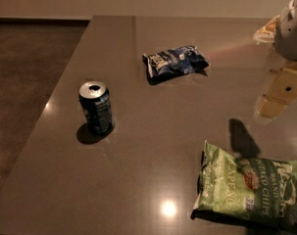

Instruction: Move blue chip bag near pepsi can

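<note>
The blue chip bag (176,61) lies flat on the far middle of the grey-brown table (153,146); it is dark blue with white print. The pepsi can (96,106) stands upright at the left, dark blue with a silver opened top, well apart from the bag. My gripper (263,75) hangs above the table at the right edge of the view, to the right of the bag and clear of it. Its pale yellow fingers (279,94) stand apart and hold nothing. Its shadow falls on the table below it.
A larger light green jalapeno potato chips bag (248,192) lies at the near right corner. The table's left edge (50,97) drops to a dark floor (20,82). A wall runs along the back.
</note>
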`<state>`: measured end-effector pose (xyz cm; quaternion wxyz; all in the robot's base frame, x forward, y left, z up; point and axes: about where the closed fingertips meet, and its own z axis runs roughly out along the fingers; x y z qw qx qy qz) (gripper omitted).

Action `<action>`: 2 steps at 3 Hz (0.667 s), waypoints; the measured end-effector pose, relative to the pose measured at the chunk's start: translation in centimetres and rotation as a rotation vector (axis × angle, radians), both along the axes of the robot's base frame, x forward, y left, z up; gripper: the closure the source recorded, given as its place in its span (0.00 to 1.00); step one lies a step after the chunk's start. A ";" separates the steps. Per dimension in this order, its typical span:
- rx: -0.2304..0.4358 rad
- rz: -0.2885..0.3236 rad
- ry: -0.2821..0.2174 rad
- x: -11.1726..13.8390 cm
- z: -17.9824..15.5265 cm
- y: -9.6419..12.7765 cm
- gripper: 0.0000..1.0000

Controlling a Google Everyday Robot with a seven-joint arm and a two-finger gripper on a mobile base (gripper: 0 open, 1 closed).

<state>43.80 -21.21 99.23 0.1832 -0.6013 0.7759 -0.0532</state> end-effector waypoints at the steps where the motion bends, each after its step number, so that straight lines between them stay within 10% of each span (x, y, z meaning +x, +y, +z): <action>1: 0.000 0.000 -0.001 0.0 0.0 0.0 0.00; 2: 0.021 0.009 -0.003 2.0 -0.4 0.2 0.00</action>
